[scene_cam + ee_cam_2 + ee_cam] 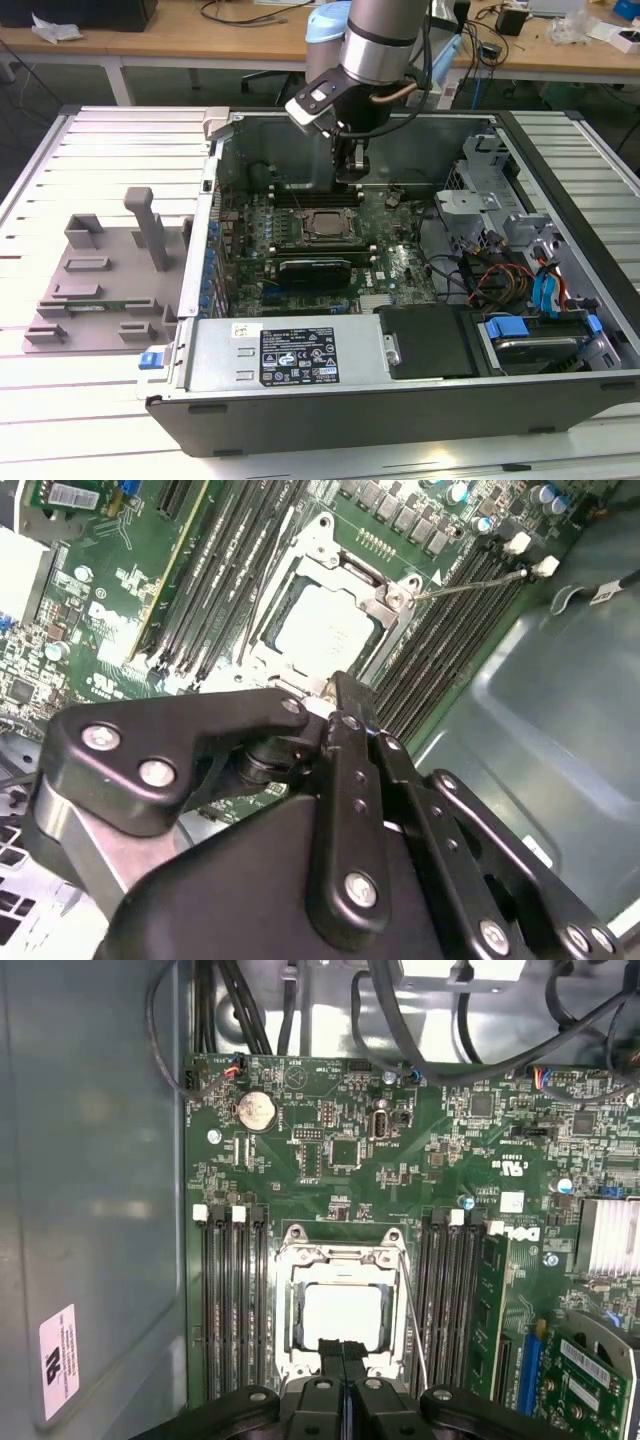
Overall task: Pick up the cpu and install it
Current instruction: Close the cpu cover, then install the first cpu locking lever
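inside the open computer case (pixel 400 415), the cpu (pixel 343 1318) lay flat in the socket frame (pixel 330 1255) on the green motherboard (pixel 420 1160). its silvery-white top plate showed through the frame's window in both wrist views. the black frame with its metal bracket surrounded the chip on all 4 sides, and a thin wire lever (pixel 411 1310) ran along 1 side of it. banks of black memory slots (pixel 232 1300) flanked the socket on 2 sides. a round coin cell (pixel 254 1110) and a finned silver heatsink (pixel 610 1235) sat elsewhere on the board.

the gripper (pixel 343 1348) hung just over the edge of the socket. its 2 black fingers (pixel 328 1355) were pressed together with only a thin seam between them, and they held nothing. in the second wrist view the tips pointed at the frame's rim beside the cpu, off its top plate. whether they touched the frame could not be told.

in the exterior view the arm (pixel 385 40) reached down into the case, with the gripper low over the motherboard just beyond the socket. a power supply (pixel 300 350) with a printed label lay along the near wall of the case. a grey fixture tray (pixel 90 290) sat on the slatted table (pixel 60 400) toward the exterior view's left, outside the case and well apart from the cpu.
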You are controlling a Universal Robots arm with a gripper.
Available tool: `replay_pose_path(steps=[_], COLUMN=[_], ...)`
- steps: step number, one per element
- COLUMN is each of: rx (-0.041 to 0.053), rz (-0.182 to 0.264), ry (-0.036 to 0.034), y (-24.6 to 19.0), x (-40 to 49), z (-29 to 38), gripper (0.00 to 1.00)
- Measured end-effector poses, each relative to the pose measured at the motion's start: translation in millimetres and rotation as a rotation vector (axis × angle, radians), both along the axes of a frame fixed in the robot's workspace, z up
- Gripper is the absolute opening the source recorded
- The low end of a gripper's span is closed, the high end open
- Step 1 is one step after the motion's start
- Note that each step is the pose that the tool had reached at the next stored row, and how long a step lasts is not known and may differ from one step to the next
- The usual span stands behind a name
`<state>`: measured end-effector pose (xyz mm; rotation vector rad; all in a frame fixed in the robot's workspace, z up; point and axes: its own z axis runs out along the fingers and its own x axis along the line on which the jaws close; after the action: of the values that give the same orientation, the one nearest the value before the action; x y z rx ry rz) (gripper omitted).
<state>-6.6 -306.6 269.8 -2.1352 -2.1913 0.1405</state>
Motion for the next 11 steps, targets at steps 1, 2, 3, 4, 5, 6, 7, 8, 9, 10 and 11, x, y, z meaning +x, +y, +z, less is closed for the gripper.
replay_pose_path(steps=[1, 2, 3, 4, 5, 6, 7, 8, 9, 10, 11], rx=[0.0001, 0.0001, 0.0000, 0.0000, 0.0001, 0.0000, 0.0000, 0.0000, 0.0000, 0.0000, -0.0002], rz=[0.000, 0.000, 0.000, 0.000, 0.000, 0.000, 0.000, 0.000, 0.000, 0.000, 0.001], ry=[-0.0001, -0.0001, 0.0000, -0.0001, -0.0001, -0.0001, 0.0000, 0.0000, -0.0001, 0.0000, 0.0000], y=[0.0, 0.0, 0.0, 0.0, 0.0, 0.0, 0.0, 0.0, 0.0, 0.0, 0.0], x=[0.0, 0.0, 0.0, 0.0, 0.0, 0.0, 0.0, 0.0, 0.0, 0.0, 0.0], z=[0.1, 0.1, 0.2, 0.3, 0.4, 0.5, 0.6, 0.7, 0.7, 0.9, 1.1], gripper=[0.11, 0.11, 0.11, 0.11, 0.11, 0.11, 0.11, 0.11, 0.11, 0.11, 0.11])
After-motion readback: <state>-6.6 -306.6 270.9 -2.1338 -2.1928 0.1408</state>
